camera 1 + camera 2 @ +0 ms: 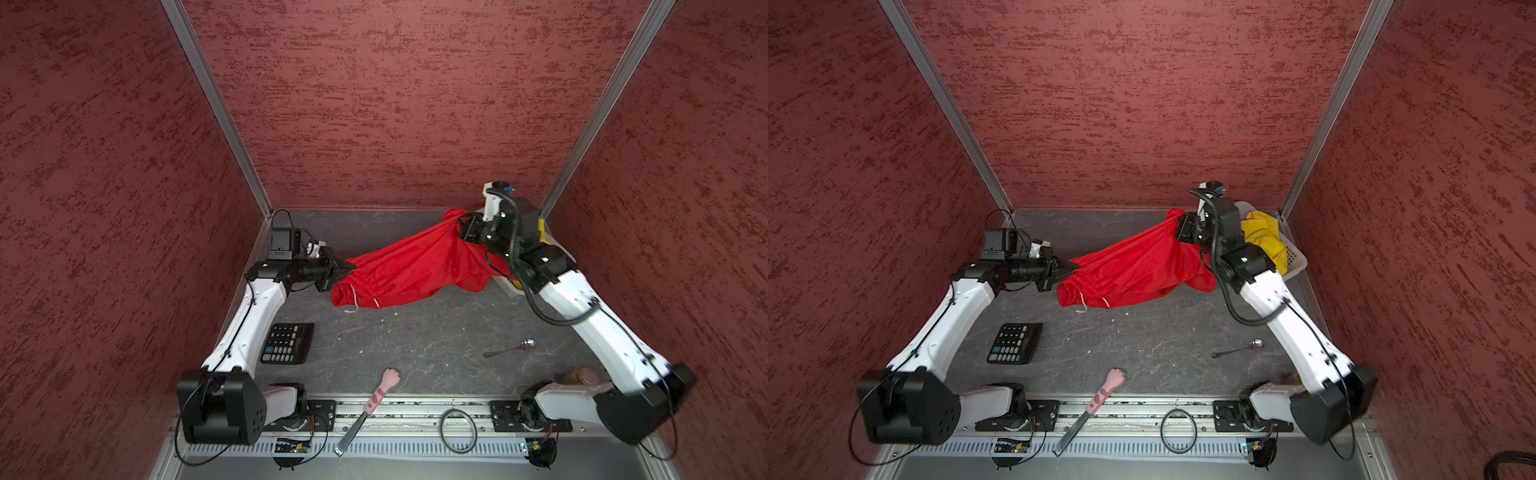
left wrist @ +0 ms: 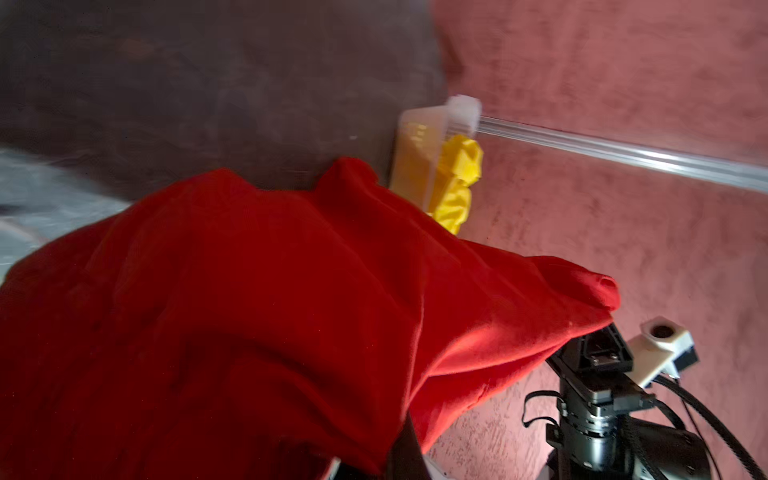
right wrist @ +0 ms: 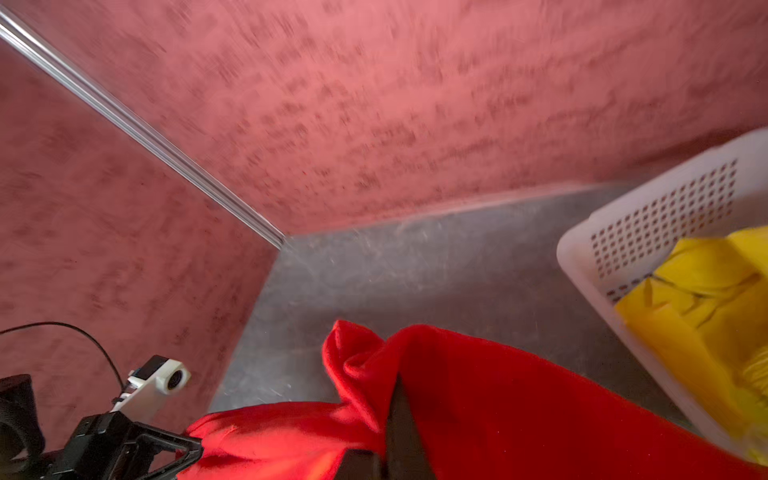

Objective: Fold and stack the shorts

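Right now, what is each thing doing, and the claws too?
left claw, shut on the red shorts
right claw, shut on the red shorts
red shorts, unfolded, strung between both claws
yellow shorts, crumpled in the basket
calculator, flat, keys up
spoon, lying flat, untouched

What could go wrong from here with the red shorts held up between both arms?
The red shorts hang bunched between the left gripper and right gripper, each pinching only an edge; either might slip out. The drooping leg hangs close to the basket and could catch its rim.
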